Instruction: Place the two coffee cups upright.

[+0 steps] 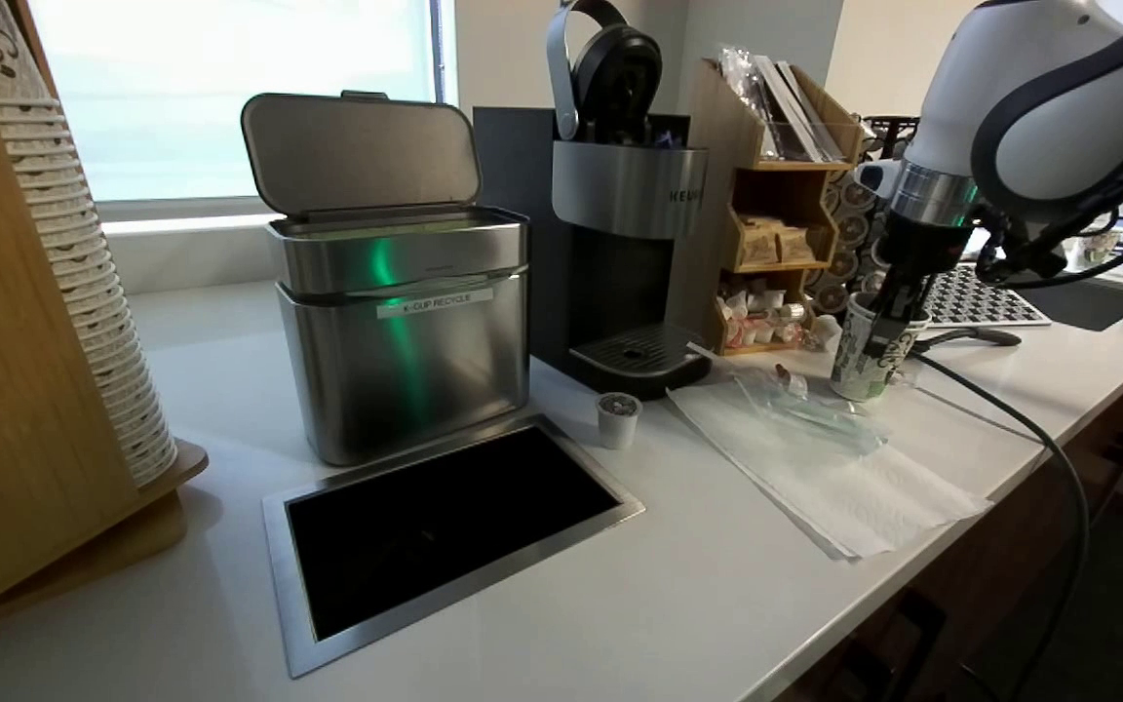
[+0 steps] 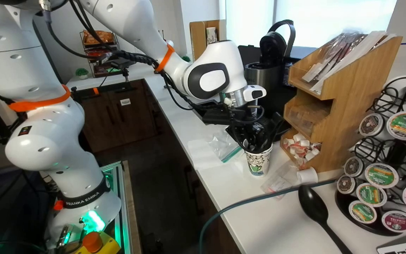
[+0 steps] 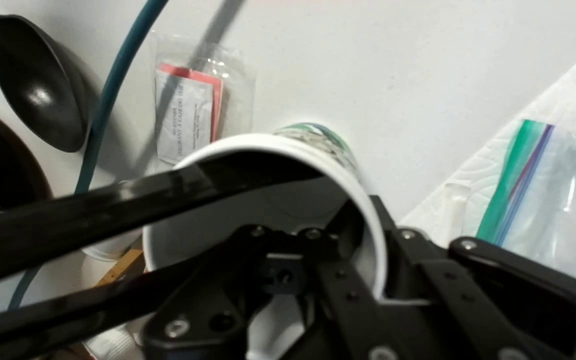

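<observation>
One white coffee cup, dark-swirled above green, stands upright, gripped by the end effector.

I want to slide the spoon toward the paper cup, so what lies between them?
The wrist view shows the teal hose beside the spoon, then the sachet bag nearer the paper cup.

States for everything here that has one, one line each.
Coffee machine: lid raised
Steel bin: lid open
Counter opening: uncovered
Paper cup: mouth up
Gripper: straddling paper cup's rim; clamped
Pod by coffee machine: upright, lid up
Spoon: lying flat
Pod by spoon: looks tipped on its side
</observation>
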Controlling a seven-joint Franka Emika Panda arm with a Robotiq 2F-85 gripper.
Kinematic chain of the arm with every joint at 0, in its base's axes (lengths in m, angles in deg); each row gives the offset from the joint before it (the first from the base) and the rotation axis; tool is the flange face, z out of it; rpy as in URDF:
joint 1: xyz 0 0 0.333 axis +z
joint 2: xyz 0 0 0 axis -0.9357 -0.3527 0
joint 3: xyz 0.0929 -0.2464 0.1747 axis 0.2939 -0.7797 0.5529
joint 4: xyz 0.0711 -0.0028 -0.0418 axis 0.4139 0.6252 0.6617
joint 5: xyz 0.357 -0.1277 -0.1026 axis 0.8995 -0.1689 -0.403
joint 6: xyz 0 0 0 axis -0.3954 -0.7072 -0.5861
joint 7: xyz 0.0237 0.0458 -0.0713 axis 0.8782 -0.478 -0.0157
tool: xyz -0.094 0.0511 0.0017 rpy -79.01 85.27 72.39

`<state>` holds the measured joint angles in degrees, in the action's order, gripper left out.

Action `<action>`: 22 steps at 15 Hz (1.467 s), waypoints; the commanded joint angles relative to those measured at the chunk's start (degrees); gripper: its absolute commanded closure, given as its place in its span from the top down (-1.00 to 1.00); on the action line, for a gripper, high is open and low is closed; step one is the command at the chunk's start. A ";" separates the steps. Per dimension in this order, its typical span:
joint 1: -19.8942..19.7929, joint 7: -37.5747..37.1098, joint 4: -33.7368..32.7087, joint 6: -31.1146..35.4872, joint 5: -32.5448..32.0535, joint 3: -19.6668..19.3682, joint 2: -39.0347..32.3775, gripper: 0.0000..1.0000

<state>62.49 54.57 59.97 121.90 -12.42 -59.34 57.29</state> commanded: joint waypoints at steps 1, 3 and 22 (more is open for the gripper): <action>-0.08 -0.26 1.09 1.98 1.61 -0.20 -0.57 -0.96; -0.15 -0.28 0.93 1.81 1.62 -0.26 -0.55 -0.96; -0.25 0.08 -0.04 0.71 2.33 -0.31 -0.39 -0.98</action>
<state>62.37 54.57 59.45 121.93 -10.15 -59.52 56.28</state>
